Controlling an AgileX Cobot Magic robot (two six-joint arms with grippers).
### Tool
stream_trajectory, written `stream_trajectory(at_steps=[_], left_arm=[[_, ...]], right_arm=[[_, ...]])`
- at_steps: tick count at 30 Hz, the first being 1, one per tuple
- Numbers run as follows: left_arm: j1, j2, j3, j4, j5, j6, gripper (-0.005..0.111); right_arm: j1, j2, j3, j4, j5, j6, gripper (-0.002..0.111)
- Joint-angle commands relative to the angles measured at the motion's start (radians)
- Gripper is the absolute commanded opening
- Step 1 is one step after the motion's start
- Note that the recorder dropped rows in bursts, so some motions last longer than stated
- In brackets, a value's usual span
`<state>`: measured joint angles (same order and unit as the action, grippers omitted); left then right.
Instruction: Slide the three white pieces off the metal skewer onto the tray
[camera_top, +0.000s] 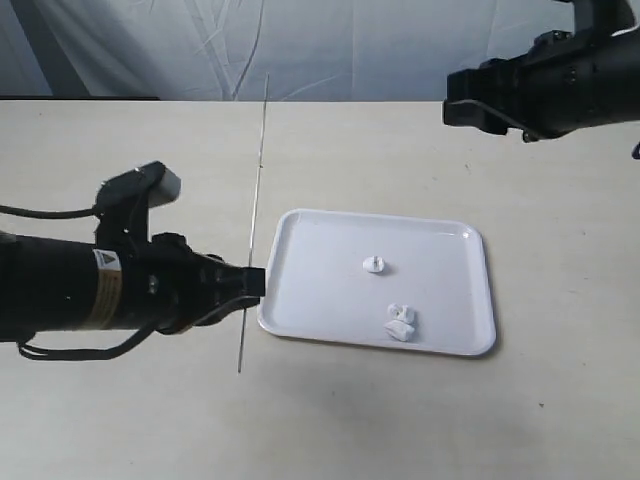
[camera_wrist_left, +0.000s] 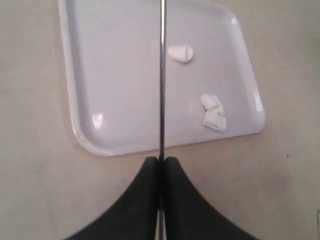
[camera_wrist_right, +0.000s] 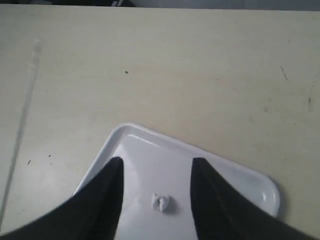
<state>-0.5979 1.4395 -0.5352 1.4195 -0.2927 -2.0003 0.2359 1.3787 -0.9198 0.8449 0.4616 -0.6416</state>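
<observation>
A pale, matte table (camera_top: 400, 420) fills the scene in front of a creased white cloth backdrop (camera_top: 350, 50). Two black robot arms reach in from opposite sides. The left arm (camera_top: 80, 285) lies low over the table and points toward the tray. The right arm (camera_top: 560, 85) is at the far right corner of the exterior view, well apart from everything on the table.

The tray (camera_top: 330, 290), glossy white with rounded corners, sits flat on the table right of centre. The left gripper (camera_top: 255, 283) is just beside its short left rim. In the left wrist view its jaws are pressed together on the metal skewer (camera_wrist_left: 162, 75), which passes between the black fingertips (camera_wrist_left: 172, 167). In the exterior view the thin grey rod sticks out on both sides of the grip and runs alongside the tray's left edge, one end crossing the table's far edge against the backdrop.

The right gripper (camera_wrist_right: 156, 167) is partly open and holds nothing; the tray's corner shows between its two dark fingers (camera_wrist_right: 107, 195).

The three white pieces (camera_top: 374, 265) lie on the tray, apart from the skewer. A lone piece is near the middle, and a pair (camera_top: 401, 322) touch each other close to the near long rim.
</observation>
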Motion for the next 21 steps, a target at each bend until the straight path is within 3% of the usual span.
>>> stream_trajectory(at_steps=[1,5,13,16,21], left_arm=[[0.002,0.199,-0.097,-0.046,-0.161,-0.014,0.0],[0.042,0.29,-0.187,-0.074,-0.278,-0.018,0.0],[0.206,0.416,-0.281,-0.122,-0.503,-0.093,0.0],[0.219,0.482,-0.281,-0.141,-0.591,-0.093,0.0],[0.205,0.557,-0.281,-0.126,-0.606,-0.093,0.0]], right_arm=[[0.004,-0.185,0.121,0.019,0.047,-0.012,0.042],[0.004,-0.304,0.157,0.019,0.082,-0.012,0.042],[0.004,-0.478,0.158,0.05,0.231,-0.012,0.042],[0.004,-0.532,0.158,0.05,0.258,-0.012,0.042],[0.004,-0.631,0.158,0.05,0.271,-0.012,0.042]])
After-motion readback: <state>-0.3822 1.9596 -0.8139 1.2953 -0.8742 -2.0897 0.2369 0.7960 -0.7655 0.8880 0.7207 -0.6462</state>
